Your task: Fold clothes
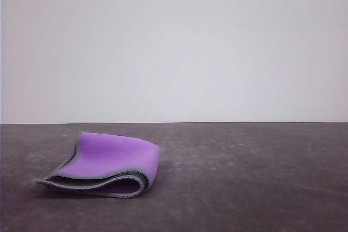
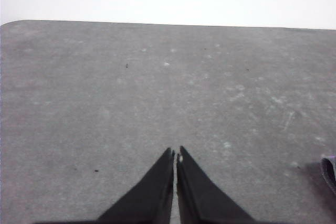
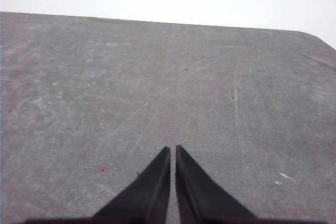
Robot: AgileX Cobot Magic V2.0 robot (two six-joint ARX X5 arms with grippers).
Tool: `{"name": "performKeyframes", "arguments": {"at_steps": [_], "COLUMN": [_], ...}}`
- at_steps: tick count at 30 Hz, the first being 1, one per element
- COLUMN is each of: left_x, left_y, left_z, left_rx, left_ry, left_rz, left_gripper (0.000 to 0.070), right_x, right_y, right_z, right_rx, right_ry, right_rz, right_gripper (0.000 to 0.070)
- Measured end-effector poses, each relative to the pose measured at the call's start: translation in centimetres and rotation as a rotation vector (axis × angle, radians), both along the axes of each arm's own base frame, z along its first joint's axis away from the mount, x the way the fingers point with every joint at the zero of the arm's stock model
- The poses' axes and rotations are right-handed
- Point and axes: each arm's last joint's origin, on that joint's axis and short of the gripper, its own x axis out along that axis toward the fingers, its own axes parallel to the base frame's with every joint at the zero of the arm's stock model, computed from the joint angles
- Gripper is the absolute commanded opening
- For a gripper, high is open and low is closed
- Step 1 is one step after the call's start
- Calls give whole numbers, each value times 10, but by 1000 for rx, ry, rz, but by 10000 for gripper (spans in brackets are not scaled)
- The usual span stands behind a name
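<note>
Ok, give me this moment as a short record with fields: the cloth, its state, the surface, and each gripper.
cloth: purple cloth, light-grey stitched edging, left part of the table in the front view
state: folded over itself in layers, purple face up, lying loose
surface: dark grey table
left gripper: shut, holding nothing, above bare table
right gripper: shut, holding nothing, above bare table

Cloths: one, the folded purple cloth (image 1: pixel 111 162) with grey edging
Tables: one, the dark grey table (image 1: pixel 244 177)
Grippers: two, the left gripper (image 2: pixel 175 153) and the right gripper (image 3: pixel 172 150)
Walls: one, white (image 1: pixel 174 47)
</note>
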Motion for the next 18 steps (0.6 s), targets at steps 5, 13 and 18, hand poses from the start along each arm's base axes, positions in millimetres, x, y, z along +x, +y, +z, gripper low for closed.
{"name": "performKeyframes", "arguments": {"at_steps": [5, 13, 18], "left_x": [0, 0, 0], "left_y": [0, 0, 0], "left_z": [0, 0, 0], "left_rx": [0, 0, 0], "left_ry": [0, 0, 0], "left_rz": [0, 0, 0], "left_gripper": [0, 0, 0], "right_x": [0, 0, 0], "right_y": [0, 0, 0], "right_z": [0, 0, 0], "right_rx": [0, 0, 0], "right_ry": [0, 0, 0], "right_rz": [0, 0, 0], "right_gripper": [15, 15, 15]}}
